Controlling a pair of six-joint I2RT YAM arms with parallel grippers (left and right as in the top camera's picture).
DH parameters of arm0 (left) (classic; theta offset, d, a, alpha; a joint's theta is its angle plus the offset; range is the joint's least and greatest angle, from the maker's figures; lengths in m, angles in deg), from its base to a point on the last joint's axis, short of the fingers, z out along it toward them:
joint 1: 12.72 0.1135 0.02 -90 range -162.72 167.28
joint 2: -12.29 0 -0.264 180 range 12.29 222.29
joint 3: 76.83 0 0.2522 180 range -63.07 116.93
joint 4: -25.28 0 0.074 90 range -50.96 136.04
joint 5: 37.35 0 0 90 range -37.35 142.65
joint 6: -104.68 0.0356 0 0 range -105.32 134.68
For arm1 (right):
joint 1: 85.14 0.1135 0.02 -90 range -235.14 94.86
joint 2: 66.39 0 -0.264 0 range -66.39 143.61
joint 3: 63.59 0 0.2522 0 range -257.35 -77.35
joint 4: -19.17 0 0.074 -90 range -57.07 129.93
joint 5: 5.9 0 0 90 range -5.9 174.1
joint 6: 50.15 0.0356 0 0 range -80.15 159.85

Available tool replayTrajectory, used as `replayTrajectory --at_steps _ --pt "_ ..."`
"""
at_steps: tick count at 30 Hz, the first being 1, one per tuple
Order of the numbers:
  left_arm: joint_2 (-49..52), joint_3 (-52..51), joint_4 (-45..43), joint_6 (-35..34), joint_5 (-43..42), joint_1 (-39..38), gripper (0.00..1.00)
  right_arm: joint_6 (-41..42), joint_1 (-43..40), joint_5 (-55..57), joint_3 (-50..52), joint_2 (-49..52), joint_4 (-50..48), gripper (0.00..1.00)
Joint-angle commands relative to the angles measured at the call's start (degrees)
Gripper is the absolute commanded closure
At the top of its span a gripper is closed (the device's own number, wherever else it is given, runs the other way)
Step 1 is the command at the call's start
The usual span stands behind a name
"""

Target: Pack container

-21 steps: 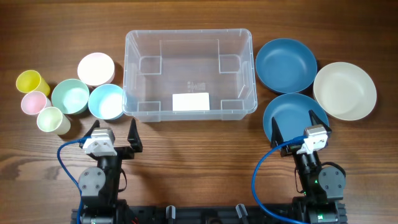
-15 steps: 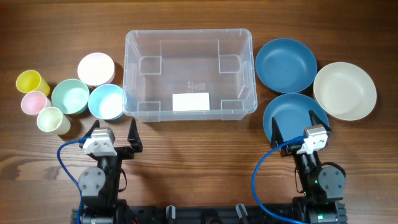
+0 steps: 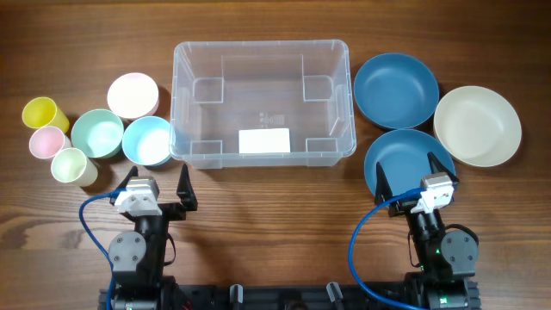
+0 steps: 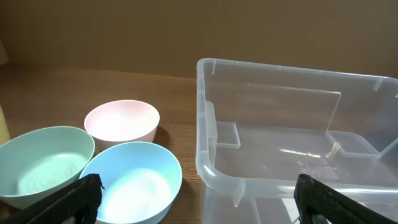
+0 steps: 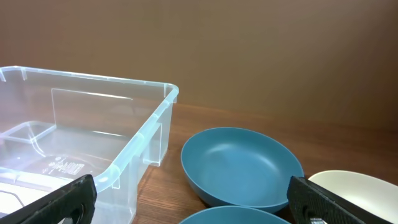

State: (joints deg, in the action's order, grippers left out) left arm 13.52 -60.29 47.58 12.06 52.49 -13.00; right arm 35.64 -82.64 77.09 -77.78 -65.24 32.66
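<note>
Overhead view: at the desk's [image 3: 275, 232] near edge, left fingers [image 3: 183, 188] and right fingers [image 3: 380, 179] stand spread wide, holding nothing. Just beyond, a light blue bowl [image 3: 147, 140] sits ahead of the left pair, and a dark blue plate [image 3: 409, 153] lies under the right. The container [image 3: 261, 103] sits mid-desk between them, reaching farther back, a white label [image 3: 263, 140] on its floor.

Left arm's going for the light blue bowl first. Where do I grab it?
The light blue bowl stands upright, hemmed by the green bowl and the container. Pinch its near rim from above with the left gripper, one finger inside.
</note>
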Motion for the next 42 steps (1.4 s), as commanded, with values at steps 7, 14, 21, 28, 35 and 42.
replayTrajectory --at_steps 7,14,21,28,35,42 --pt "0.3 -0.5 -0.2 0.9 -0.9 -0.3 0.0 -0.2 -0.3 1.2 0.1 -0.1 -0.2 0.0" --pt "0.3 -0.5 -0.2 0.9 -0.9 -0.3 0.0 -0.2 -0.3 1.2 0.1 -0.1 -0.2 0.0" --pt "0.3 -0.5 -0.2 0.9 -0.9 -0.3 0.0 -0.2 -0.3 1.2 0.1 -0.1 -0.2 0.0" --pt "0.3 -0.5 -0.2 0.9 -0.9 -0.3 0.0 -0.2 -0.3 1.2 0.1 -0.1 -0.2 0.0" --pt "0.3 -0.5 -0.2 0.9 -0.9 -0.3 0.0 -0.2 -0.3 0.8 0.1 -0.1 -0.5 0.0" --pt "0.3 -0.5 -0.2 0.9 -0.9 -0.3 0.0 11.1 -0.3 4.9 -4.6 0.0 3.7 0.0"
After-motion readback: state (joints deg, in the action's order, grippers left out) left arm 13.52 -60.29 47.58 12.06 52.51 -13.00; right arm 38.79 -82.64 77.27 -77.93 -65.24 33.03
